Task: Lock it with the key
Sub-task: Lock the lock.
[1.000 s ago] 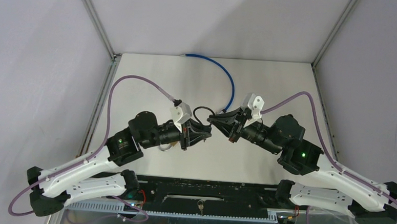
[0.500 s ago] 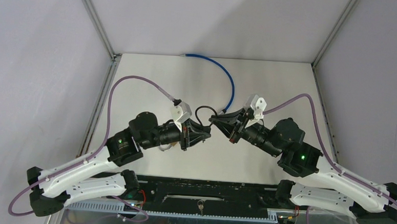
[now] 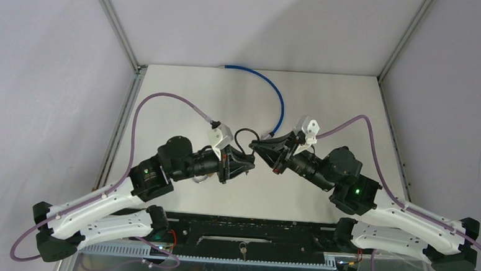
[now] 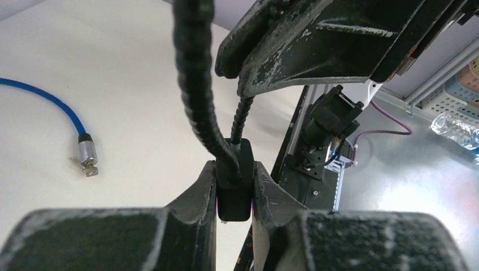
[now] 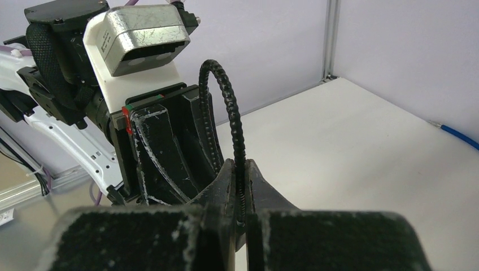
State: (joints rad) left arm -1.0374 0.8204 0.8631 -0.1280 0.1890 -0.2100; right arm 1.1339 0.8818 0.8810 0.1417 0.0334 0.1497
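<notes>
White tabletop [image 3: 327, 103], lilac walls [image 3: 262, 25]; left fingers [image 4: 195, 195] pinch the lock body [image 4: 234, 186], right fingers [image 5: 226, 186] its cable [image 5: 229, 107]

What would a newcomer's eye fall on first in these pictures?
The two grippers meet nose to nose at the centre of the table: the left gripper clamps a black lock body, and the right gripper pinches its ribbed black cable. Behind them, a blue cable curves across the white surface.

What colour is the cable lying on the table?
The cable is blue; the top view shows it best.
</notes>
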